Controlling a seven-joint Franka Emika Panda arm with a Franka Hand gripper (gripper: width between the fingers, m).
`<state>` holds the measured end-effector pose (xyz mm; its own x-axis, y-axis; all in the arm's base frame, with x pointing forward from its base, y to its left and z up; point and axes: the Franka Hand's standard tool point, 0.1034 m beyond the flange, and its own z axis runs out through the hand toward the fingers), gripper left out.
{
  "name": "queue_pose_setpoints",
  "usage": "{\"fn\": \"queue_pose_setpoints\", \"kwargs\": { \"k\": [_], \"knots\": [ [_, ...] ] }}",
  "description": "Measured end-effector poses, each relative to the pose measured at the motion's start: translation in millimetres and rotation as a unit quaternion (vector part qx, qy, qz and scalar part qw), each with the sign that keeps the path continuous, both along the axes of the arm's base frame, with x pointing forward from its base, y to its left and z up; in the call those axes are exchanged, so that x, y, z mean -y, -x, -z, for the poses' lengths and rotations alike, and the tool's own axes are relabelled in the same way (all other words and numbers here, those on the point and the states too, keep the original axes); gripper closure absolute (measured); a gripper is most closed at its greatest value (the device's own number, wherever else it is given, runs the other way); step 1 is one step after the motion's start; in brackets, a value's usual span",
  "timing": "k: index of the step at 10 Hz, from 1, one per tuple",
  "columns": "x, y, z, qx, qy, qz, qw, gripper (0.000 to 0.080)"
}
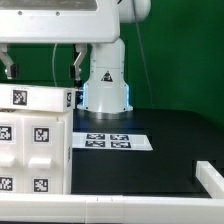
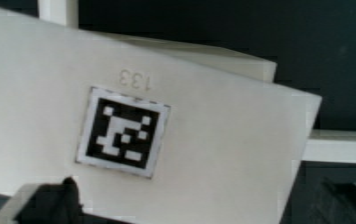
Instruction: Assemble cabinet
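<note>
The cabinet is a white box with several black-and-white marker tags, standing at the exterior view's lower left on the black table. A narrower white tagged piece lies along its top. My gripper hangs just above that piece, open wide, with one dark finger on each side and nothing between them. The wrist view looks down onto a white cabinet panel carrying one marker tag. Two dark fingertips show at its edge; the gripper spans the panel without touching it.
The marker board lies flat on the black table in front of the robot's white base. A white angled part sits at the exterior view's right edge. A green backdrop closes the far side.
</note>
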<state>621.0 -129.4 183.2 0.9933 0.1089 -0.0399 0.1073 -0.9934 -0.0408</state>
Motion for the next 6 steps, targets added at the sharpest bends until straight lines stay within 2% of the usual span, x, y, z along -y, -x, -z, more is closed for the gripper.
{"fn": "queue_pose_setpoints", "kwargs": {
  "k": [4,6],
  "knots": [
    [2.0,0.7,0.1,0.004,-0.005,-0.127,0.992,0.0150],
    [1.9,-1.8,-1.4,0.022,0.000,-0.283,0.959,0.0150]
  ]
}}
